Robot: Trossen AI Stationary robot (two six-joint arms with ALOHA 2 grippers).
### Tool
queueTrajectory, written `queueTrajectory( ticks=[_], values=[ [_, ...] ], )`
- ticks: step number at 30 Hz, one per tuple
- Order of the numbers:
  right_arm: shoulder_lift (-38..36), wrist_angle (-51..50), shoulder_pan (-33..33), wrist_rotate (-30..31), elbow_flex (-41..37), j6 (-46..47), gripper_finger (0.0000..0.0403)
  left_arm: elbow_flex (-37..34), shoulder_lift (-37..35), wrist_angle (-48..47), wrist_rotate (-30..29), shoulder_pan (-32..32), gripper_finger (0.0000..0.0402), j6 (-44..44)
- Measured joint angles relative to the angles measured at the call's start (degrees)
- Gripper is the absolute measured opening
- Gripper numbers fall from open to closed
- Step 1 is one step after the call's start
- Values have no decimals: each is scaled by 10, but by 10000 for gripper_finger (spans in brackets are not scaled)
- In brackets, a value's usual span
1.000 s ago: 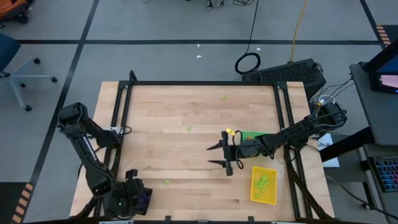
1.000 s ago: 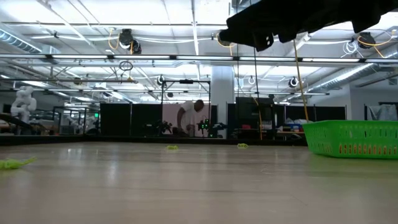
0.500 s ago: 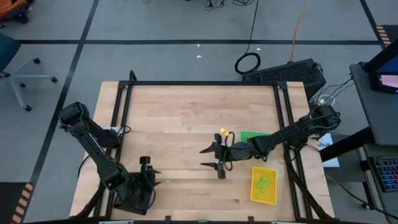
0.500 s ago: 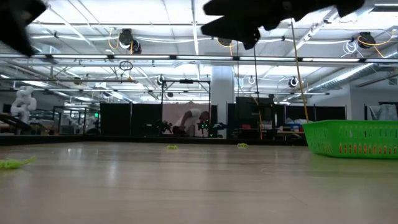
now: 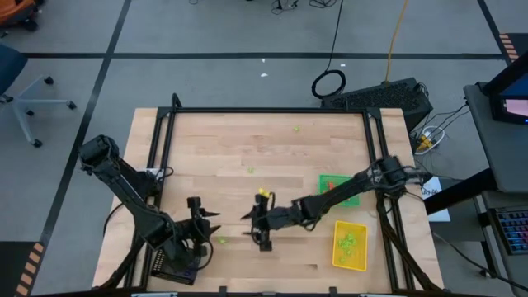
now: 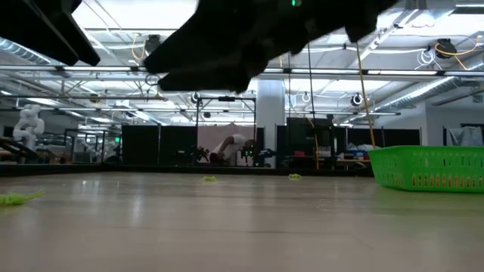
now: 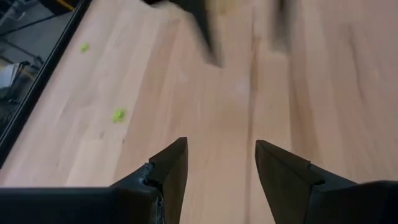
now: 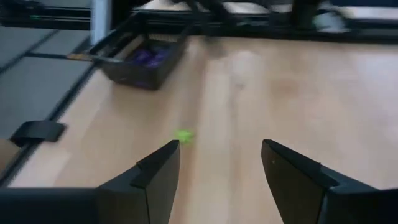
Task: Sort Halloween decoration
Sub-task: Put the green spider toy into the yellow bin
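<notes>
Both grippers are about half open and hold nothing. The right gripper (image 5: 255, 228) hangs above the table's (image 5: 247, 132) near middle, the left gripper (image 5: 206, 225) near its near left corner. Between them lies 1 lime green trinket (image 5: 222, 241); 2 more (image 5: 251, 171) lie farther back.

**You are working in a robotics lab**

You are looking across a wooden table (image 5: 264, 157) into a big open hall: ceiling lights (image 6: 234, 38) are glowing over pipes, cables are hanging down, dark partitions (image 6: 159, 145) are lining the back, and a person (image 6: 231, 145) is bending over a bench.
</notes>
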Motion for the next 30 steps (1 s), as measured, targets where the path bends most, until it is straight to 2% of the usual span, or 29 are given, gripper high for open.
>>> queueTrajectory(
  ticks=[5,10,13,20,30],
  values=[
    [79,74,14,-8,23,36,215,0,0,-45,-15,-1,187,-45],
    [137,52,14,-6,79,53,215,0,-1,-63,-96,-12,187,-45],
    [162,27,14,-7,106,47,215,0,-2,-64,-114,-20,187,-46],
    [182,59,4,-65,123,42,215,0,-2,-68,-117,-34,187,-61],
    [182,85,6,-62,123,36,215,0,-2,-67,-129,-34,187,-61]
  ],
)
